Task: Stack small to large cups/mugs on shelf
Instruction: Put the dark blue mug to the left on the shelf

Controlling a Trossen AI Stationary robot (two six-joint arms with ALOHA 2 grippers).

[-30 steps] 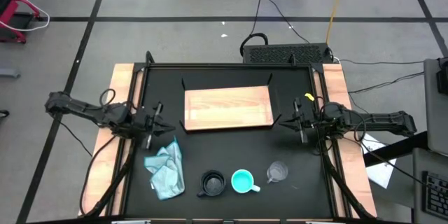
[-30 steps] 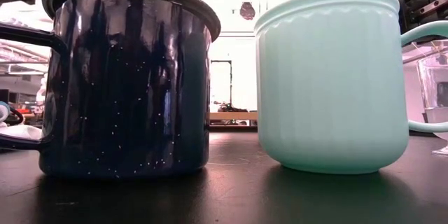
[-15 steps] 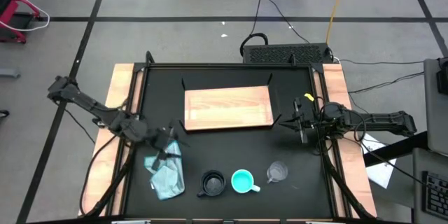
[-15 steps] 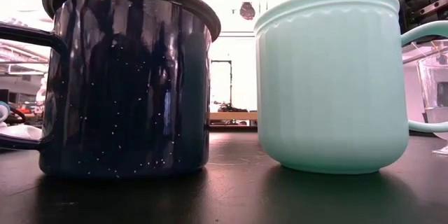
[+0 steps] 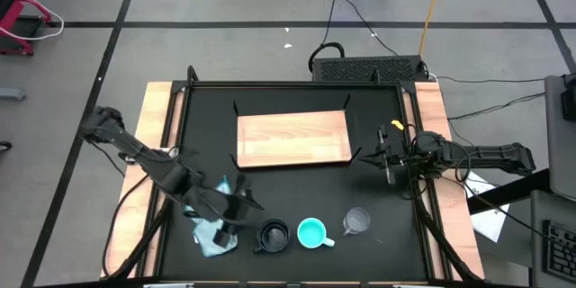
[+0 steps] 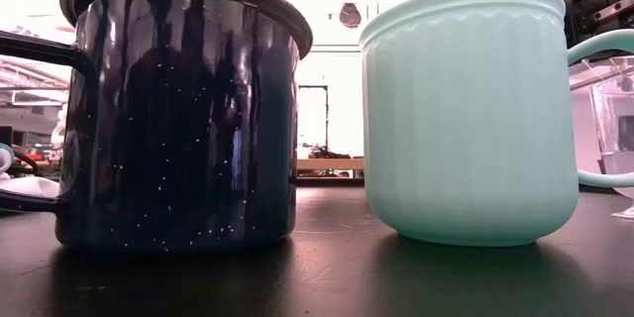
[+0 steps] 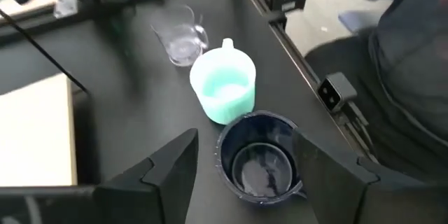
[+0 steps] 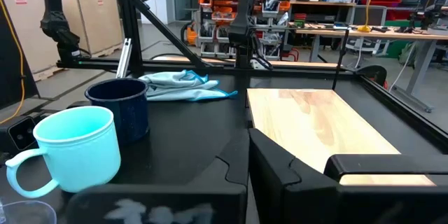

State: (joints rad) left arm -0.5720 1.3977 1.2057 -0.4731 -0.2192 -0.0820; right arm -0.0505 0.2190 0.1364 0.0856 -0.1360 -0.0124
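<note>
Three vessels stand in a row near the table's near edge: a dark navy mug [image 5: 273,234], a turquoise mug [image 5: 311,232] and a clear glass cup [image 5: 357,221]. All three rest upright on their bases. My left gripper [image 5: 240,209] hovers open just left of the navy mug [image 7: 262,164], above the light blue cloth [image 5: 211,231]. In the left wrist view its fingers frame the mug without touching it. The wooden shelf [image 5: 292,138] lies flat at the table's middle. My right gripper [image 5: 385,157] waits shut beside the shelf's right end.
The crumpled cloth [image 8: 182,84] lies on the table left of the navy mug [image 8: 119,108]. Wooden side rails [image 5: 160,135] border the black tabletop. A person's dark clothing [image 7: 413,77] shows beyond the table's near edge. Bare tabletop lies between the shelf and the row of vessels.
My left gripper has swung from the table's left edge toward the near edge and rightward, over the cloth, ending beside the navy mug. Its fingers have opened on the way. The mugs, cup and right arm have kept still.
</note>
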